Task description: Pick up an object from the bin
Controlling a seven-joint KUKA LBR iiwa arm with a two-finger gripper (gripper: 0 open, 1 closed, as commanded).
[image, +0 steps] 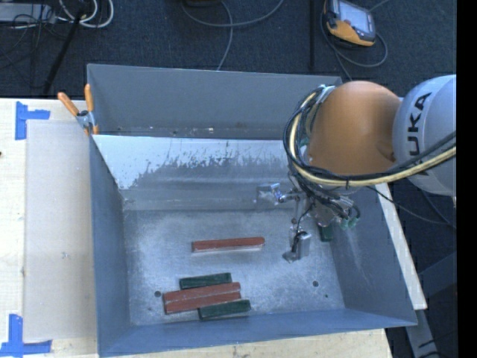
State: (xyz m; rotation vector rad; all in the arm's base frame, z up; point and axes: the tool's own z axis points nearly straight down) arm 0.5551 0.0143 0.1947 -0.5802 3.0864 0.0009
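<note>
My gripper (293,253) hangs under the orange wrist cover in the right half of the bin, its metal tip low over the bare floor. Nothing shows in it. A flat reddish-brown bar (227,245) lies just to its left, lengthwise across the bin and apart from the tip. Nearer the front lie a dark green bar (205,281), two longer reddish-brown bars (201,297) and a second dark green bar (223,309), packed side by side.
The bin's sloping walls rise on all sides, and the right wall is close behind the gripper. Bare scuffed floor lies around the gripper and in the left and back parts of the bin.
</note>
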